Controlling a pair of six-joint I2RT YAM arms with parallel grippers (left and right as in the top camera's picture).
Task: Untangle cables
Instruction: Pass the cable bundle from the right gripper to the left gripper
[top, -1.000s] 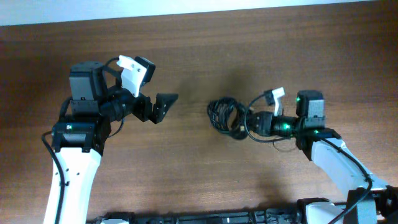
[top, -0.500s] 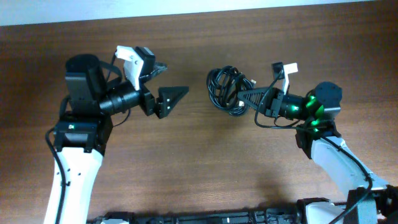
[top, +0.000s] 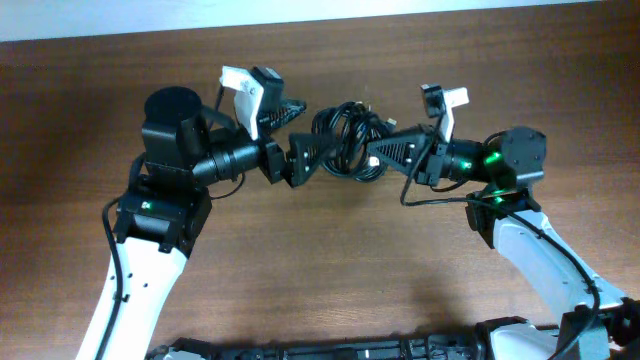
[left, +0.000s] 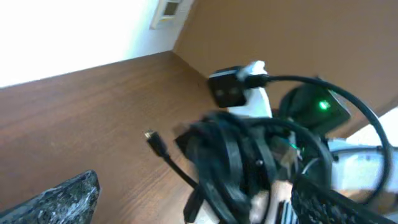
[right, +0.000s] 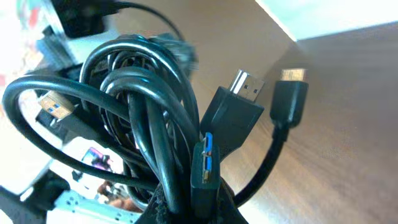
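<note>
Over the wooden table, your right pincer is pressed together on the cables, a knotted black bundle that juts from its tips toward the left pincer. The left pincer stands spread wide, one finger on each side of the bundle's nearer edge in the overhead view. Whether either finger touches cord cannot be told.

From the right wrist, the cables rise straight out of the clamped tips in tight, overlapping loops. A silver-tipped plug, a blue-tongued plug and a third plug splay off to one side. From the left wrist, the bundle sits just ahead of the spread fingers, and one loose end with a small plug trails out toward the table.

Expect the cords to be light and limp, with smooth jackets that may slide in a weak pinch and coils that spring back. Only the plugs are stiff. Your best hold looks to be an outer loop on the side facing the left pincer, or the cord just behind that trailing plug, rather than the plug's metal.
</note>
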